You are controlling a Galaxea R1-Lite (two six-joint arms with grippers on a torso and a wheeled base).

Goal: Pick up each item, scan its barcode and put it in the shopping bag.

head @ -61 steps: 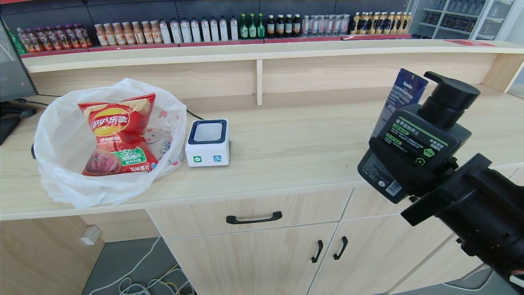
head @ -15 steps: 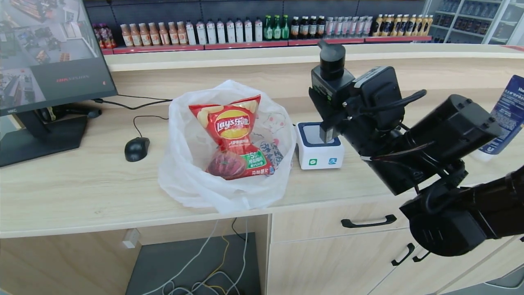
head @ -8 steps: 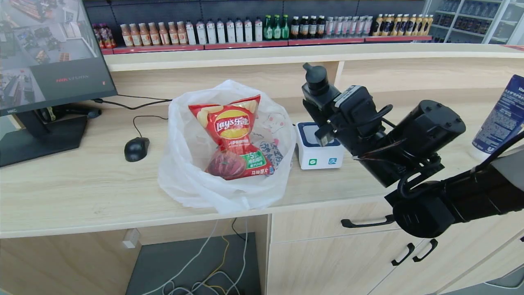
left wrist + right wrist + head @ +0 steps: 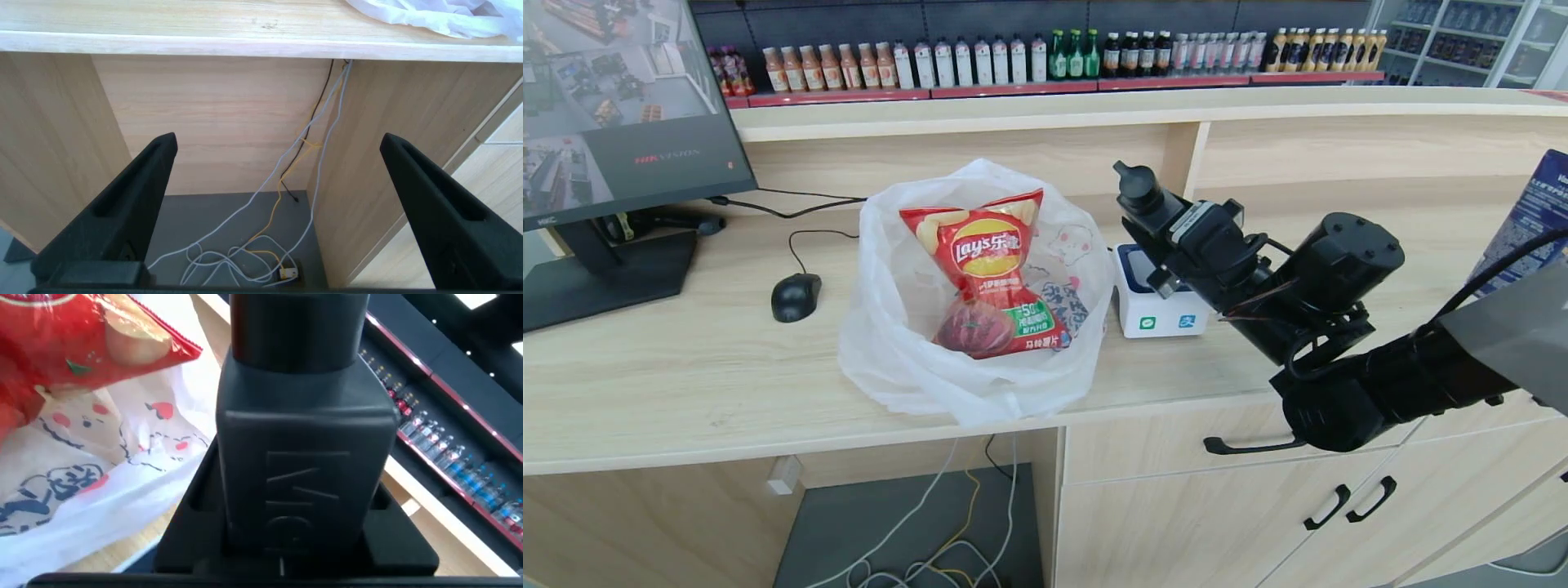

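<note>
The right gripper (image 4: 1188,237) hangs above the desk (image 4: 686,384), its jaws clenched around the body of a black pump bottle (image 4: 1147,200). The bottle is off the desk and tilted, with its pump head pointing up and toward the shopping bag (image 4: 890,359). It sits over the white scanner (image 4: 1156,314), covering part of the scanner's blue-rimmed top in the head view. The scanner stands just beside the bag on its right. The white plastic bag is open on the desk and holds a red bag of chips (image 4: 988,261) standing upright. In the right wrist view the bottle (image 4: 298,457) looms close, with the printed bag and the red chips behind it. The left gripper (image 4: 278,143) is higher than the desk top, its jaws released and spread wide, facing loose cables (image 4: 278,212) on the floor. A black mouse (image 4: 795,296) lies left of the bag, near a monitor (image 4: 621,106). A blue carton (image 4: 1535,212) stands at the far right.
</note>
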